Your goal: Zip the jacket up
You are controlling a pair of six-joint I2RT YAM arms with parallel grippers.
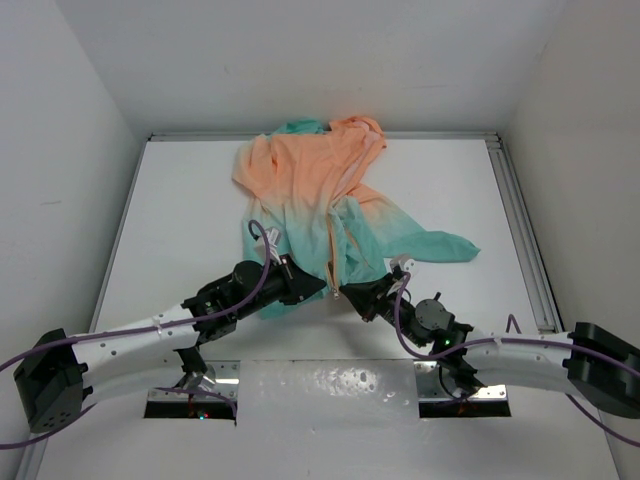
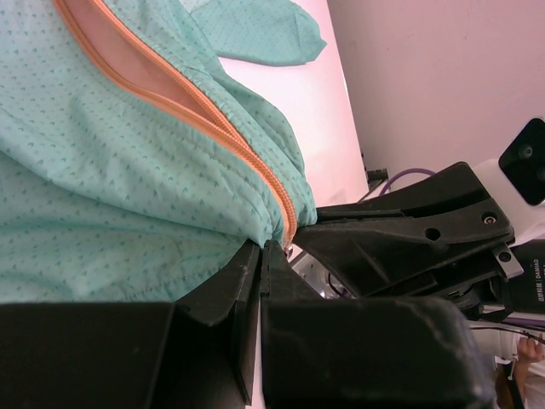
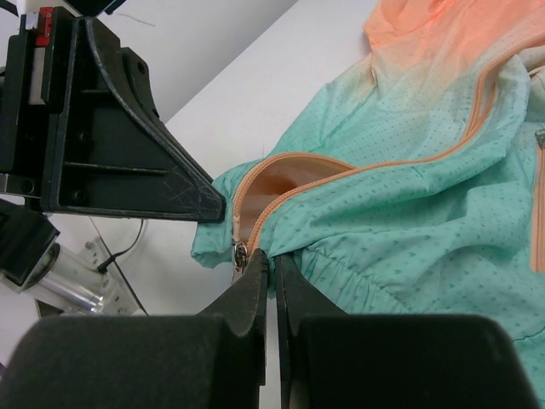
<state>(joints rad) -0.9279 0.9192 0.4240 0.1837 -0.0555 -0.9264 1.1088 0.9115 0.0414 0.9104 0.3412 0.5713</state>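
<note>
The jacket [image 1: 320, 190] lay spread on the white table [image 1: 190, 210], peach hood end far and teal hem nearest the arms. The left gripper [image 2: 262, 250] was clenched on the hem just left of the zipper [image 2: 213, 123], probably to anchor that side so the fabric would not bunch. Touching the right gripper's [image 3: 272, 260] left finger hung the slider [image 3: 241, 254] at the bottom of the parted teeth; that gripper was pinched shut on the adjoining hem edge, likely to steady the base before any upward pull.
</note>
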